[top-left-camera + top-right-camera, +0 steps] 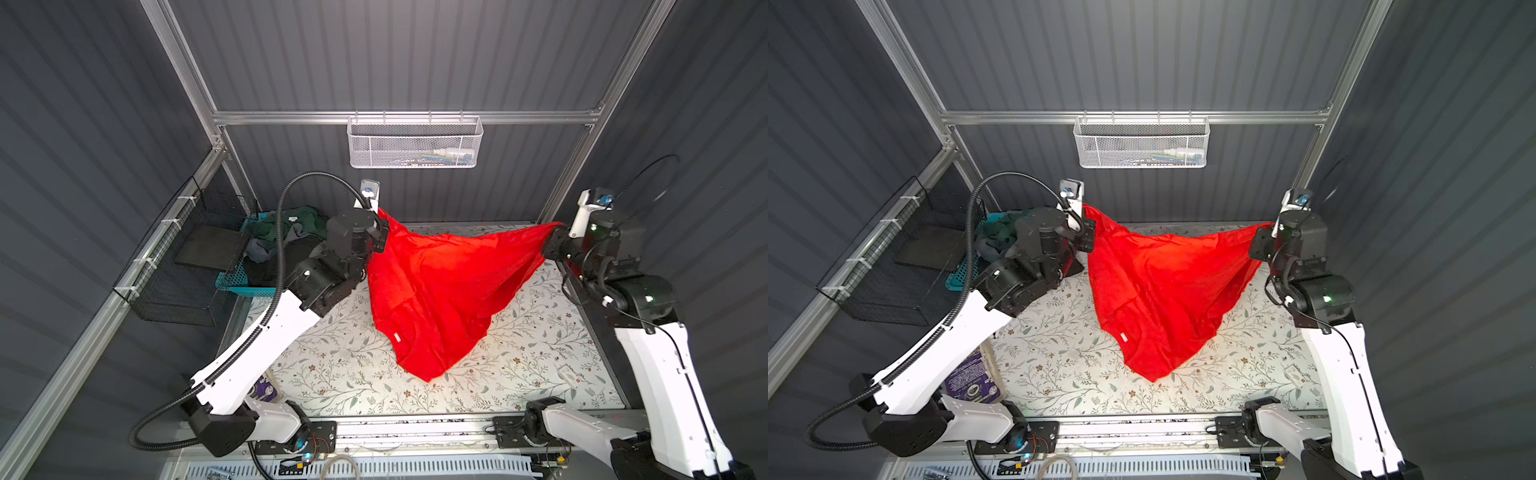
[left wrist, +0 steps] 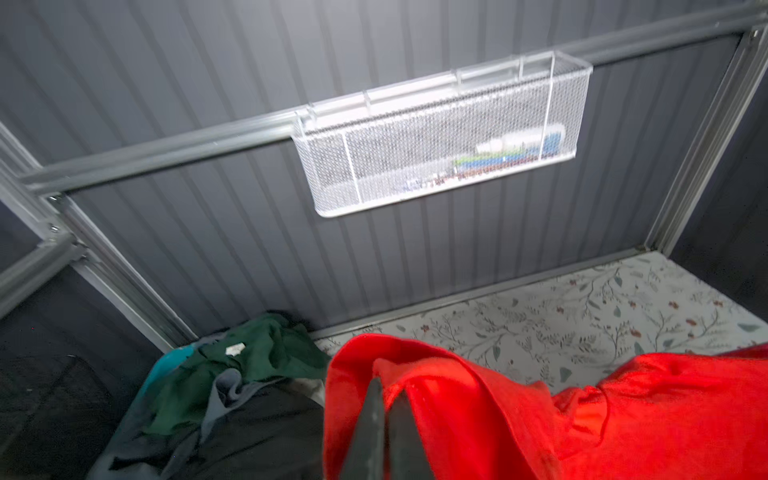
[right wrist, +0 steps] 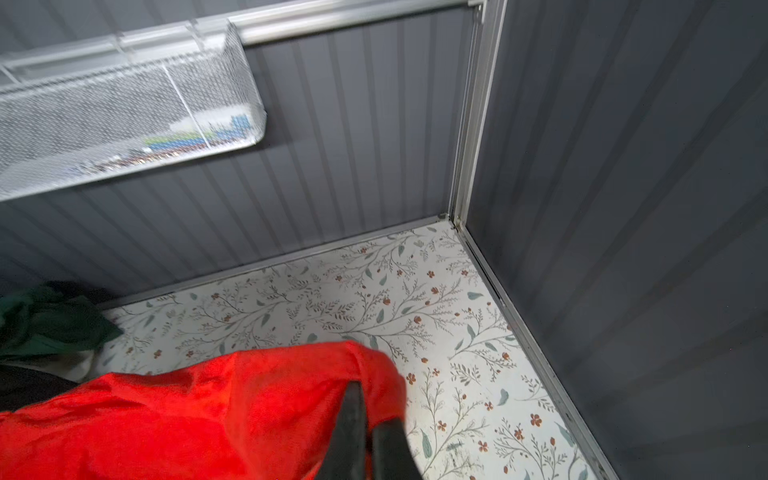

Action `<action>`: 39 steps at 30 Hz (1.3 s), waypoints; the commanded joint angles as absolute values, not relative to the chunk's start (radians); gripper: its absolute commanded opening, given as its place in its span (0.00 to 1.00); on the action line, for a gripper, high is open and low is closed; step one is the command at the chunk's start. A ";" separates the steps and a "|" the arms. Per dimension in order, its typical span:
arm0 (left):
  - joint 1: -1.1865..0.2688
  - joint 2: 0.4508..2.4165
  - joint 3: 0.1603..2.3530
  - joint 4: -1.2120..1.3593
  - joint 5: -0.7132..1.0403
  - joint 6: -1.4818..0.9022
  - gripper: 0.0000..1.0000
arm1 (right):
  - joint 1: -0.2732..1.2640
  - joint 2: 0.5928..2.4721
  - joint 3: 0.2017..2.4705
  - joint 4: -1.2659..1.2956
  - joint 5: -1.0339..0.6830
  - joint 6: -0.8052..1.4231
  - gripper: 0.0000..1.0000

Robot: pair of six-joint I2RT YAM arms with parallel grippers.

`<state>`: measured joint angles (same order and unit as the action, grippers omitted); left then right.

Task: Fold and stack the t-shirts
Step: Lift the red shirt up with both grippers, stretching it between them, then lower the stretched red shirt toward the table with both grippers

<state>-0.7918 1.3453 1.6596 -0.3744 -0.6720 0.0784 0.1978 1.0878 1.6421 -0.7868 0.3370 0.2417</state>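
Observation:
A bright red t-shirt [image 1: 436,291] [image 1: 1158,291] hangs stretched between my two grippers above the floral table [image 1: 332,374], its lower point drooping onto the cloth. My left gripper [image 1: 380,214] [image 1: 1086,210] [image 2: 388,386] is shut on one upper corner of the red shirt [image 2: 623,415]. My right gripper [image 1: 555,232] [image 1: 1266,228] [image 3: 370,405] is shut on the opposite corner [image 3: 166,415]. Dark green [image 1: 299,224] [image 2: 249,357], grey and black t-shirts lie heaped in the teal basket [image 1: 232,282] at the back left, partly hidden by the left arm.
A white mesh basket [image 1: 415,143] hangs on the back rail. On the left wall hangs a black wire basket [image 1: 187,266]. A small white item [image 1: 569,376] lies on the table's right side, a purple packet [image 1: 266,390] by the left arm's base.

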 commanded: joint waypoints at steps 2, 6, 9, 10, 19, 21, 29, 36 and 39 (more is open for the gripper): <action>-0.792 1.287 1.790 -0.352 -0.670 0.150 0.00 | 0.195 1.067 1.811 -0.855 0.290 0.243 0.00; -0.834 1.306 1.951 -0.425 -0.643 0.188 0.00 | 0.195 1.041 1.920 -0.887 0.161 0.303 0.00; -0.850 1.329 2.059 -0.470 -0.622 0.199 0.00 | 0.195 1.072 2.049 -0.946 0.147 0.307 0.00; -0.851 1.338 2.098 -0.489 -0.614 0.201 0.00 | 0.195 1.090 2.099 -0.976 0.149 0.307 0.00; -0.851 1.455 2.370 -0.535 -0.614 0.293 0.00 | 0.195 1.112 2.096 -0.984 0.131 0.319 0.00; -0.850 1.477 2.395 -0.507 -0.634 0.329 0.00 | 0.195 1.142 2.091 -0.980 0.126 0.318 0.00; -0.851 1.527 2.474 -0.417 -0.660 0.445 0.00 | 0.195 1.178 2.049 -0.944 0.052 0.341 0.00; -0.851 1.477 2.192 -0.286 -0.769 0.500 0.00 | 0.194 1.140 1.813 -0.805 0.065 0.363 0.00; -0.802 1.400 1.897 -0.184 -0.786 0.400 0.00 | 0.193 1.142 1.695 -0.744 0.082 0.365 0.00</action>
